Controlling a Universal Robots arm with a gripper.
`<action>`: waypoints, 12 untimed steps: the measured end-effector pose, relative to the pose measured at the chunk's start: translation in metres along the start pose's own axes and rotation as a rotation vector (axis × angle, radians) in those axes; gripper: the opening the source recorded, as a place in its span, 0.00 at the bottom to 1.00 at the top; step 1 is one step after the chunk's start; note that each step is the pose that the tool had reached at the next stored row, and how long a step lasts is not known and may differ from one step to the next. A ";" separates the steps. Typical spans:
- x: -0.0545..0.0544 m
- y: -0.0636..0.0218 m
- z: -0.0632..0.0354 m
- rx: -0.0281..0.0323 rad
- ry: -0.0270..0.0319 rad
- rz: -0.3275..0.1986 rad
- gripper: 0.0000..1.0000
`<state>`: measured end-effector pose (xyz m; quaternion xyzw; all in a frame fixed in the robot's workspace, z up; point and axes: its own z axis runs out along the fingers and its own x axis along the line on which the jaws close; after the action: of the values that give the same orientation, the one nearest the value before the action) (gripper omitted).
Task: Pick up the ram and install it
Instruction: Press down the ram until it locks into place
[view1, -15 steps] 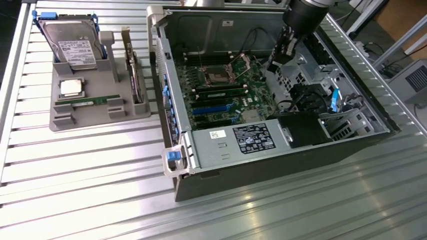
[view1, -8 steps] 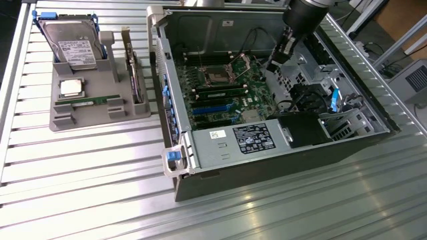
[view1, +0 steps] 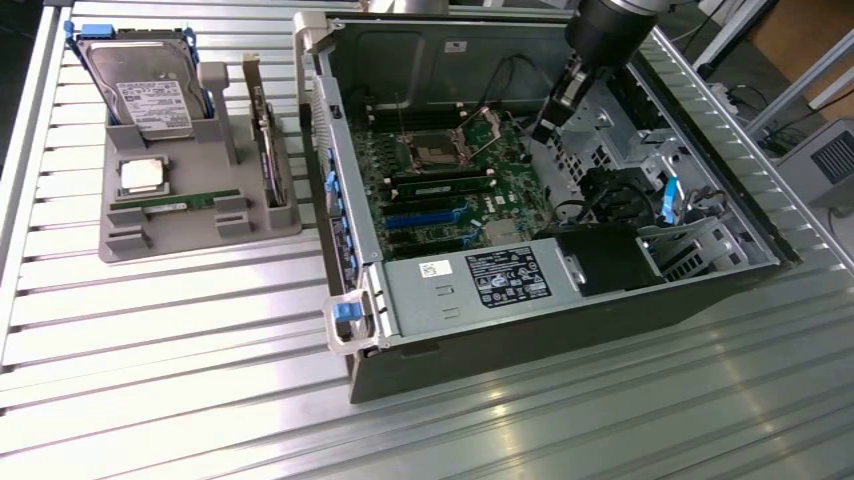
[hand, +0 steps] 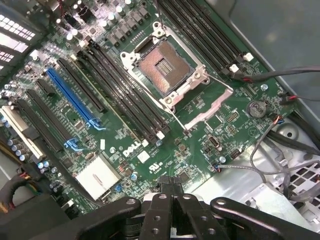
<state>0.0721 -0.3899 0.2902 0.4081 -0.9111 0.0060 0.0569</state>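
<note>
ribbed metal table (view1: 200, 330), open computer case (view1: 441, 320), hand (hand: 172, 192) closed, empty, above motherboard (hand: 150, 125)

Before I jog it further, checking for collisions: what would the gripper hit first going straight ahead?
Probably the motherboard just below the empty CPU socket; the shut gripper points down at it, though depth is unclear.

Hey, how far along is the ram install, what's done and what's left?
Done: one ram stick seems seated in a motherboard slot inside the open case.
In hand: nothing visible. The gripper is shut, hovering over the board near the empty processor socket, with no stick between its fingers.
Left: the second stick lies in the grey tray, not picked up.
</note>
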 end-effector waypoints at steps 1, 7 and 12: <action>0.000 0.0000 0.0000 -0.0016 -0.0006 0.015 0.10; 0.000 0.0000 0.0000 -0.0092 -0.0030 0.083 0.10; 0.000 0.0000 0.0000 -0.0140 -0.0046 0.128 0.10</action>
<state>0.0721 -0.3899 0.2902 0.3485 -0.9356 0.0023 0.0572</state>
